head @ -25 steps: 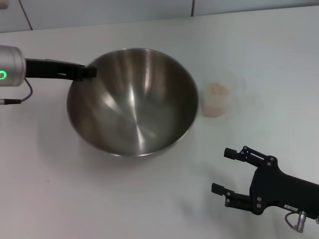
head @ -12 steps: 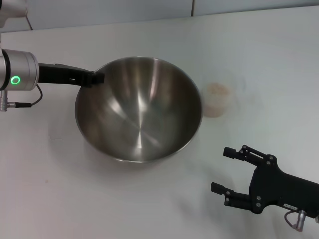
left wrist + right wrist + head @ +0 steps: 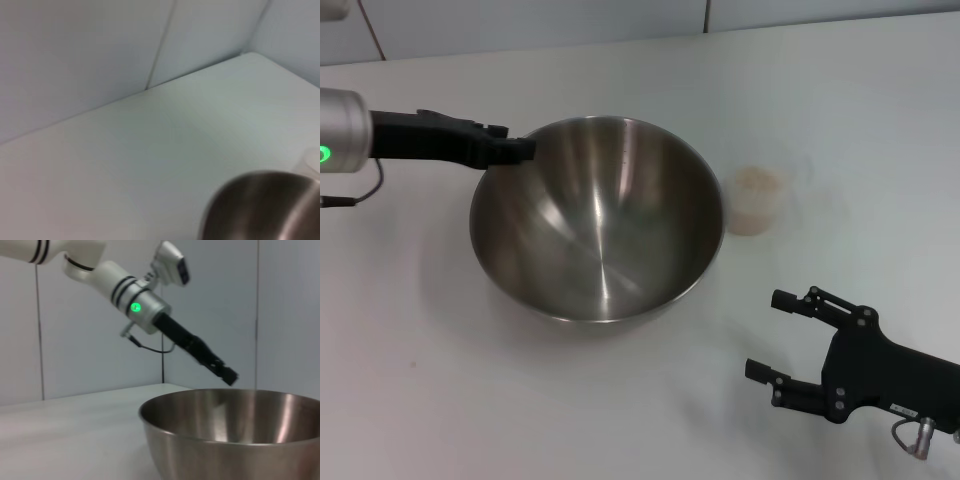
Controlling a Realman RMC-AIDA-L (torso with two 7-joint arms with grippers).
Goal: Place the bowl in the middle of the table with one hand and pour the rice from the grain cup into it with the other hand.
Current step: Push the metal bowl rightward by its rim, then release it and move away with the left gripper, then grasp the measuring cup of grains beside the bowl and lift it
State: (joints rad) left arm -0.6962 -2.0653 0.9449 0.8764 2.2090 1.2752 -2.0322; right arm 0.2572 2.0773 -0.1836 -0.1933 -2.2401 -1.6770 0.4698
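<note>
The steel bowl [image 3: 600, 225] stands upright on the white table [image 3: 420, 380], near its middle; it also shows in the left wrist view [image 3: 265, 205] and the right wrist view [image 3: 235, 435]. My left gripper [image 3: 520, 150] hangs just above the bowl's back left rim, clear of it in the right wrist view [image 3: 227, 374], slightly open and empty. The clear grain cup [image 3: 753, 200] with pale rice [image 3: 756, 181] in it stands just right of the bowl. My right gripper [image 3: 763, 334] is open and empty at the front right, nearer me than the cup.
A grey panelled wall [image 3: 540, 20] runs along the table's far edge. The left arm's cable [image 3: 350, 198] hangs below its silver wrist at the left edge.
The left gripper carried the bowl a little to the right, then came off its rim and rose slightly. The bowl now rests still. The right gripper has barely moved.
</note>
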